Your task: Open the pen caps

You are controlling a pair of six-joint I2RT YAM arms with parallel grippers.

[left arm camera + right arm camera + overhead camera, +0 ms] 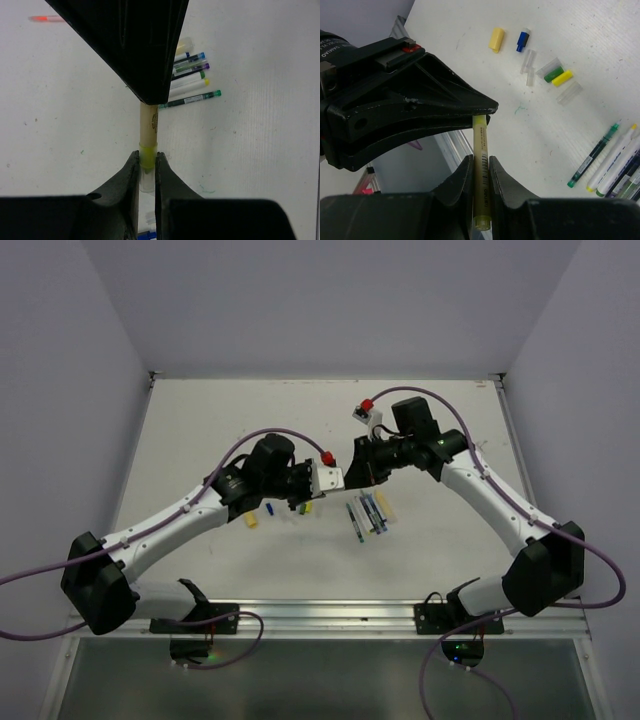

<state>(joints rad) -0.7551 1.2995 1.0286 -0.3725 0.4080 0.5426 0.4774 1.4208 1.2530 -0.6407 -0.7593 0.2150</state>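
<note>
Both grippers hold one cream pen (481,150) with yellow-green ends in the air between them. My left gripper (147,155) is shut on its clear cap (146,177), at the yellow-green band. My right gripper (480,162) is shut on the pen's barrel (148,122). In the top view the two grippers meet tip to tip, the left (335,481) and the right (357,472). Loose caps lie on the table: yellow (496,39), blue (522,41), green (553,75), yellow (562,78) and clear ones (569,93).
A cluster of several pens (368,515) lies on the white table under the right gripper; it also shows in the left wrist view (190,75). A green pen (192,99) lies at its edge. An orange-red pen (45,18) lies apart. The table's metal front rail (330,615) is near the arm bases.
</note>
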